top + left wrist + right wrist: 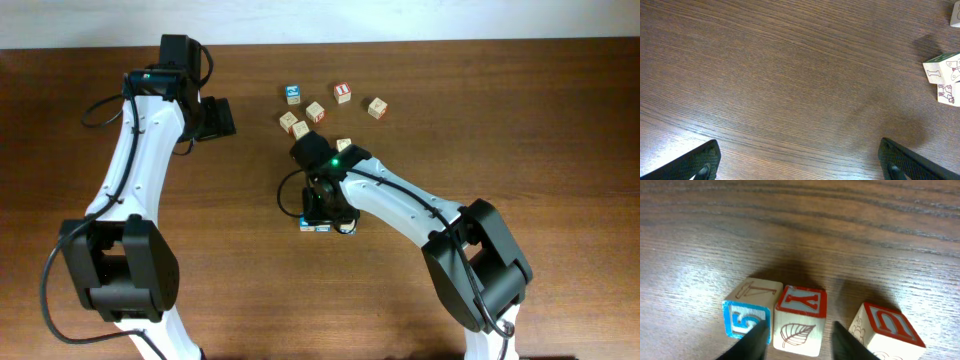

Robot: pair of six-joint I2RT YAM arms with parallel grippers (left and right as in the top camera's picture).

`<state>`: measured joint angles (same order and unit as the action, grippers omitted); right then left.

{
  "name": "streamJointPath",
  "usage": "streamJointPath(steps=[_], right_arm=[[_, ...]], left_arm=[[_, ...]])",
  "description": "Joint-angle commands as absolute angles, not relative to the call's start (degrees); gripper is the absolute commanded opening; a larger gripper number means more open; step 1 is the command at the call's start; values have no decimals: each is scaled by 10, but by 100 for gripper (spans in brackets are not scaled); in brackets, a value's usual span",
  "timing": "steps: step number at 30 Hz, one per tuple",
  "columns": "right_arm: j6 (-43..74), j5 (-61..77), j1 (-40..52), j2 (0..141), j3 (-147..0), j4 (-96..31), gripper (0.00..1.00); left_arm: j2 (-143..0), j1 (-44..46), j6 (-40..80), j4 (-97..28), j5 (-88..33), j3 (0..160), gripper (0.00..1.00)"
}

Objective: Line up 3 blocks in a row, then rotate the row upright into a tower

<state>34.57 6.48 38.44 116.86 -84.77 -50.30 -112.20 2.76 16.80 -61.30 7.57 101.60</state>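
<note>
In the right wrist view three blocks stand in a row: a blue-faced block (pixel 746 320) with a white 5, a middle block (pixel 801 322) with a red Y on top and a leaf on its front, and a red U block (pixel 886 329). My right gripper (pixel 800 330) straddles the middle block, jaws apart, with a gap showing at the right finger (pixel 847 342). From overhead the right gripper (pixel 325 208) covers most of this row (pixel 318 227). My left gripper (pixel 216 118) is open over bare wood, its fingertips (pixel 700 162) wide apart.
Several loose cubes lie behind the right arm: a blue one (pixel 292 94), a red one (pixel 343 92), tan ones (pixel 315 110) (pixel 377 107) (pixel 294 124) and a small one (pixel 344 145). Tan cubes (pixel 945 67) sit at the left wrist view's right edge.
</note>
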Motion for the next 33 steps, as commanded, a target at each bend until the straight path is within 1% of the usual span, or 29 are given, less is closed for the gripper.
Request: streamJointPath(steps=[1,2,5,6,7,9,11,13,17,21,25,26,28,30,33], right_arm=[[350,71,382,1176,-846,-510,49],[343,69,382,1176,-857,-520,50],[333,52,378,1174,-928,-595,50],[333,30,366,1174,-967,-664,49],[333,25,344,1174,-969,-706,43],[336,16,313,1175,-927,-709,33],[346,17,295,1175,-866,-675,33],[346,19,298,1175,-842,-655,33],[350,33,319,1175,-841,-616,33],[351,70,320,1175,-840,-590,33],[363,71,320,1175,-840,-569,33],[363,70,320,1175,-841,-565,34],[354,71,317,1174,-858,-590,40],[333,71,321,1174,-914,-646,41],[333,86,351,1174,-940,-674,40]], left_arm=[[-1126,28,175,-613,82,1022,99],[-1126,28,175,-613,82,1022,99],[-1126,28,175,-613,82,1022,99],[-1126,28,175,-613,82,1022,99],[-1126,28,175,-613,82,1022,99],[-1126,28,175,-613,82,1022,99],[-1126,28,175,-613,82,1022,99],[-1126,28,175,-613,82,1022,99],[-1126,28,175,-613,82,1022,99],[-1126,28,175,-613,82,1022,99],[-1126,28,175,-613,82,1022,99],[-1126,28,175,-613,82,1022,99],[-1126,28,175,-613,82,1022,99],[-1126,28,175,-613,82,1022,99],[-1126,28,175,-613,82,1022,99]])
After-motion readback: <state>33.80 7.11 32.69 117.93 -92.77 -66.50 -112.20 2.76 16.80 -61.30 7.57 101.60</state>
